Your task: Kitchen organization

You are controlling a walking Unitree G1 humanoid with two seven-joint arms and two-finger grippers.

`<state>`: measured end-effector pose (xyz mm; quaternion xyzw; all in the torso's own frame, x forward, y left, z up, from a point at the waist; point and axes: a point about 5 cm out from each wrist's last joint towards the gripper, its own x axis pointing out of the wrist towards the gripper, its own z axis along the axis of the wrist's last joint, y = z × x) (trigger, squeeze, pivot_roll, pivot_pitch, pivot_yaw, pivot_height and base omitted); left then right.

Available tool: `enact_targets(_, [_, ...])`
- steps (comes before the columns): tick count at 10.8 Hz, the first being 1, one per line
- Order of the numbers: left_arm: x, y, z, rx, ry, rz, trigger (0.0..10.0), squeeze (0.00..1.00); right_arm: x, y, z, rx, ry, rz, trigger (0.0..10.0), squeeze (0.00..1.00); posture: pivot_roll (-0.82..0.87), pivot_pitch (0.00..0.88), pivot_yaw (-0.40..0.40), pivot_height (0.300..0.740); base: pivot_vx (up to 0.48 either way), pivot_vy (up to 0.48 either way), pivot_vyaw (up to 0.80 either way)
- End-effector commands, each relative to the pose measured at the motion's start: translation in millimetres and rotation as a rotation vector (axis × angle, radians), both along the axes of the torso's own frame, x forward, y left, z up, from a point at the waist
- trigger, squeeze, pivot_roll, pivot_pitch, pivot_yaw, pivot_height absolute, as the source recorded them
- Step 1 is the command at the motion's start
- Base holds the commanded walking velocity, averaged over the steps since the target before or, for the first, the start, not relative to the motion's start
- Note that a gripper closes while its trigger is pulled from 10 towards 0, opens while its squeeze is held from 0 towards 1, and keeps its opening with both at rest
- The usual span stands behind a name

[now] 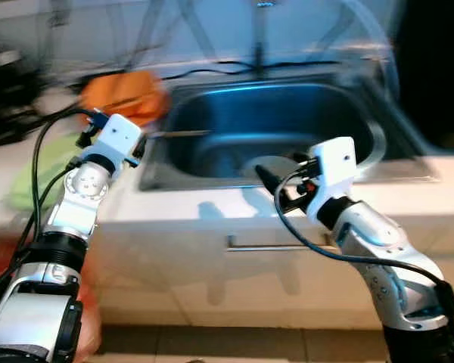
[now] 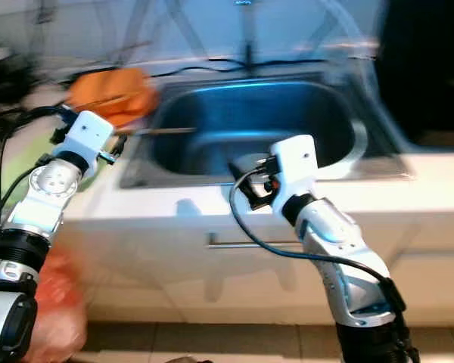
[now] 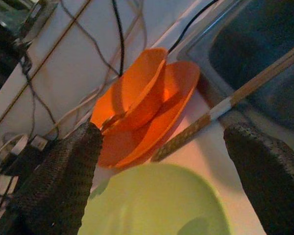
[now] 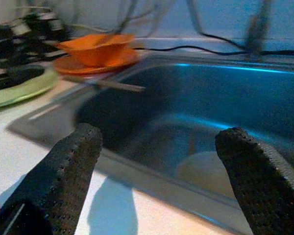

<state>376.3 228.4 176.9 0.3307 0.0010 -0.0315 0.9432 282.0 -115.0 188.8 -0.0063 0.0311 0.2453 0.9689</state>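
Left hand (image 3: 161, 161), fingers spread, hovers over the desk (image 1: 212, 208) beside the stacked orange plastic bowls (image 3: 142, 103) at ten o'clock of the steel sink (image 1: 272, 128); right hand (image 4: 157, 171), also spread, hangs over the sink's front rim.

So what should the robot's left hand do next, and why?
Probably ease the left gripper forward and close on the chopsticks. They lie ahead of its open fingers, one end on the counter by the orange bowl, the other sticking out over the sink.

White counter (image 1: 212, 208): orange plate (image 3: 176, 98), green plate (image 3: 157, 205), chopsticks (image 3: 210, 115) over sink (image 1: 272, 128) edge
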Motion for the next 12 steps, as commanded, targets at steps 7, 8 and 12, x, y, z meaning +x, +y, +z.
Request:
enact_targets(7, [-4.9, 6.2, -12.4, 0.081, 0.092, 0.003, 10.0, 0.0, -4.4, 12.4, -0.6, 0.05, 0.017, 0.079, 10.0, 0.0, -0.01, 0.0, 0.126, 0.74, 0.0, 0.0, 0.0])
enact_targets(8, [-6.8, 9.8, -14.4, 0.09, 0.107, 0.008, 10.0, 0.0, -8.6, 18.2, -1.0, 0.077, 0.035, 0.124, 10.0, 0.0, 0.0, 0.0, 0.127, 0.74, 0.0, 0.0, 0.0])
enact_targets(12, [-12.4, 23.0, -12.8, 0.126, 0.132, 0.027, 10.0, 0.0, -13.4, 35.7, -5.5, 0.071, 0.05, 0.203, 10.0, 0.0, 0.02, 0.0, 0.133, 0.74, 0.0, 0.0, 0.4])
